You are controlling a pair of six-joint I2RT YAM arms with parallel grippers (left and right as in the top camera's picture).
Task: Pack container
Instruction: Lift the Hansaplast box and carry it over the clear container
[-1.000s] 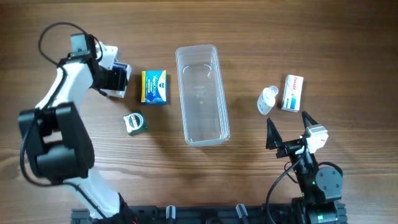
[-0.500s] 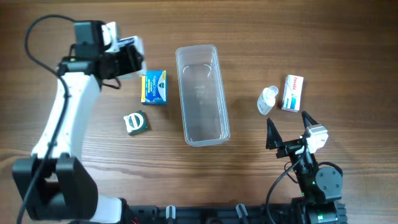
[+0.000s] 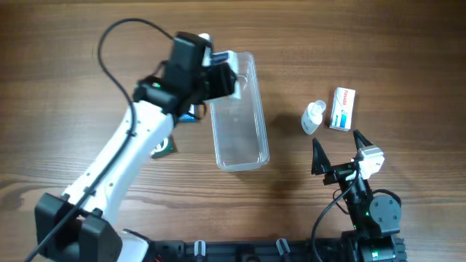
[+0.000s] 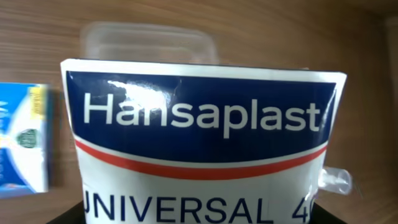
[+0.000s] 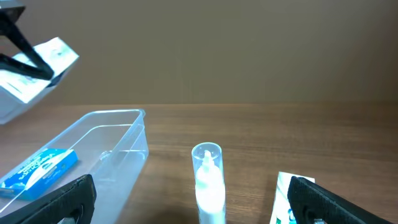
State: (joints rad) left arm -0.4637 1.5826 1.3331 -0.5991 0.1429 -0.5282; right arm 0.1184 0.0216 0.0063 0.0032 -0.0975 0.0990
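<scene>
The container (image 3: 240, 124), a long clear plastic tub, lies in the middle of the table, and nothing shows inside it. My left gripper (image 3: 220, 77) hangs over its far left corner, shut on a white and blue Hansaplast box (image 3: 220, 58). That box (image 4: 199, 124) fills the left wrist view, with the container's rim (image 4: 149, 37) beyond it. My right gripper (image 3: 338, 154) stands open near the front right, nothing between its fingers. In the right wrist view the container (image 5: 106, 146) is at the left.
A blue and yellow box (image 3: 191, 116) and a small green item (image 3: 164, 148) lie left of the container, partly under my left arm. A small clear bottle (image 3: 313, 116) and a white box (image 3: 342, 108) lie to the right, just ahead of my right gripper.
My left arm has swung right, from left of the blue and yellow box to over the container's far corner, carrying the Hansaplast box. The right arm has not moved.
</scene>
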